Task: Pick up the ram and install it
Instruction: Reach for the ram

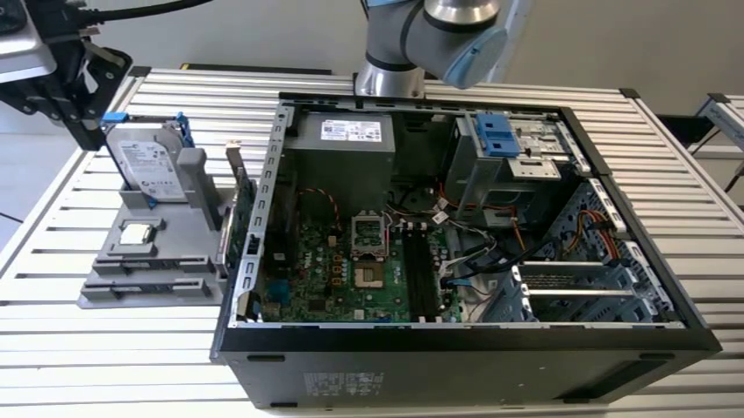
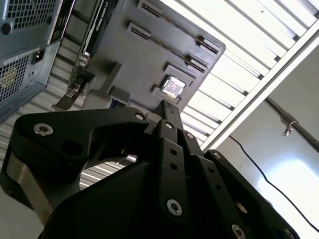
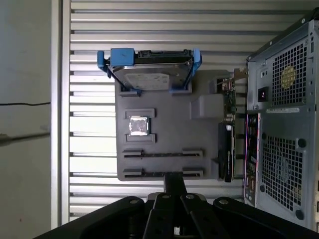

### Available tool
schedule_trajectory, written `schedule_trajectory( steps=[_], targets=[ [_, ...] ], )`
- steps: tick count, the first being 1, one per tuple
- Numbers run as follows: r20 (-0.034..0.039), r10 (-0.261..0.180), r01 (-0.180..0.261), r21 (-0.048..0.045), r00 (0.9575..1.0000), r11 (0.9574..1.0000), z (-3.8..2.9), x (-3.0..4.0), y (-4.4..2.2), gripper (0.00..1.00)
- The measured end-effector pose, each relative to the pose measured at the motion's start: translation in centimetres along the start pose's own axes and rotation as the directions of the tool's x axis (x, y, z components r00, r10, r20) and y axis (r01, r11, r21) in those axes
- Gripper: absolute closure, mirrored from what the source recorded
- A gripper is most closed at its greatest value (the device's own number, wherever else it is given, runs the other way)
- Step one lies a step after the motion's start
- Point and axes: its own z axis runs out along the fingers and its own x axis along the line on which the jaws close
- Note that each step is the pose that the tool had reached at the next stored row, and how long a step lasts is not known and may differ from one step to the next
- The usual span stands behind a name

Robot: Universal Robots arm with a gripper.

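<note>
In the first wrist view the hand (image 3: 174,180) is narrow, its tips closed together with nothing between them, and it hangs well clear above the grey holder (image 3: 172,142) on the slatted worktop (image 3: 149,30). The ram (image 3: 225,152) seems to stand on edge in the holder's two long slots, just ahead of the hand. Its long axis runs along these slots and points toward the side where the computer case stands. In the second wrist view the hand's tip lines up near the CPU chip (image 2: 172,87), and the ram lies beyond it in the two long slots, apart from the hand. In the exterior view the hand hovers by the hard drive's far corner. The ram sits in the two long slots at the holder's near end, away from the hand.
</note>
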Motion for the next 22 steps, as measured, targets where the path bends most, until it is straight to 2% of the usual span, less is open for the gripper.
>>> schedule_trajectory(
  steps=[22],
  targets=[
    [-0.0001,0.000,0.000,0.0001,1.0000,1.0000,-0.09,-0.01,-2.15,1.00]
  ],
)
